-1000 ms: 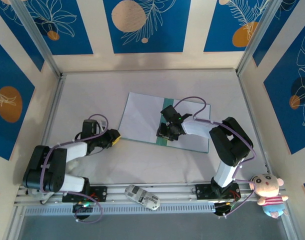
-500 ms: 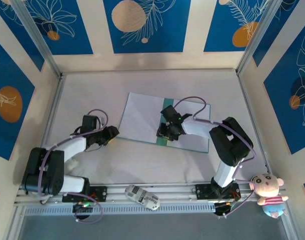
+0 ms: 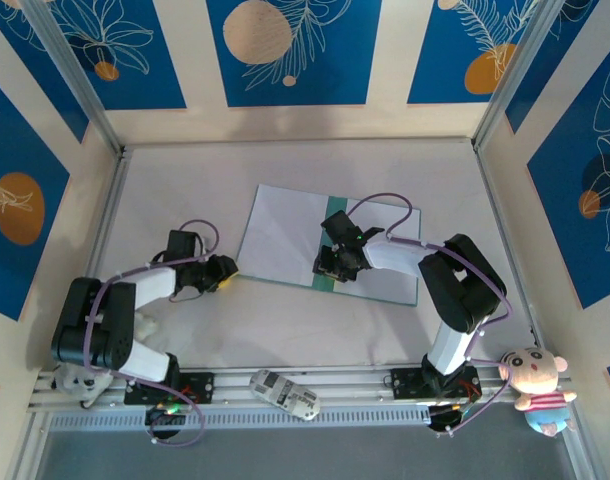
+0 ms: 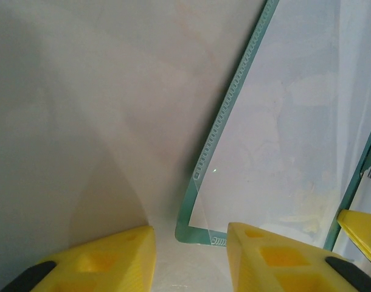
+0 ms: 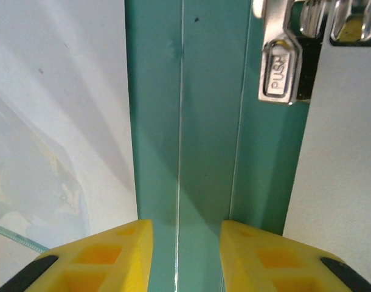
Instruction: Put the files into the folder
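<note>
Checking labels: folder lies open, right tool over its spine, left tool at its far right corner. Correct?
Not quite. The left tool sits at the folder's near left corner, not the far right one; the top view shows it. The folder does lie open, with the right tool over its spine.

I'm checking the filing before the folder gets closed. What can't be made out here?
Top view: the right gripper covers part of the folder spine.
Right wrist view: the top edge cuts off the clip.
Left wrist view: the bottom edge cuts off the left gripper fingers.
Top view: files too thin to count.
</note>
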You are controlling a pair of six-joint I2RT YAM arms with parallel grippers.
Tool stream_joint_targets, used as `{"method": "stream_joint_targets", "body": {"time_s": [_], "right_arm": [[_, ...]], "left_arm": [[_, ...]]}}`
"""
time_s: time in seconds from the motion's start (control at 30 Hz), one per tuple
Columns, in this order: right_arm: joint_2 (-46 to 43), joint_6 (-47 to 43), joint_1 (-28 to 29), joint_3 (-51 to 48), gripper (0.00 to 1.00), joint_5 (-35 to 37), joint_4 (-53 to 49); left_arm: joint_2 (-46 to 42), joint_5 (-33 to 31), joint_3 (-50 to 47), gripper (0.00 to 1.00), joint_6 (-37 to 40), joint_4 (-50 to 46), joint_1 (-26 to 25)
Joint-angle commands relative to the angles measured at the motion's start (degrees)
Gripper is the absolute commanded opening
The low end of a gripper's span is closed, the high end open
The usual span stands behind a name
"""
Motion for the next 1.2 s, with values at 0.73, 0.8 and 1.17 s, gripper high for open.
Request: {"method": "stream_joint_targets", "body": {"time_s": [0.73, 0.8, 1.17], "right_arm": [[-0.3, -1.9, 1.9, -1.2, 0.36, -0.6, -3.4], [-0.7, -1.8, 1.8, -0.4, 0.36, -1.5, -3.5], [-8.8, -4.3, 1.3, 11.5, 0.4, -3.6, -13.8]], "left_arm": [[1.4, 4.9, 1.5, 0.18, -2.2, 8.7, 0.2], [0.5, 5.3, 1.3, 0.12, -2.5, 9.0, 0.2], [-9.9, 4.6, 2.7, 0.01, -2.7, 2.9, 0.8]]}}
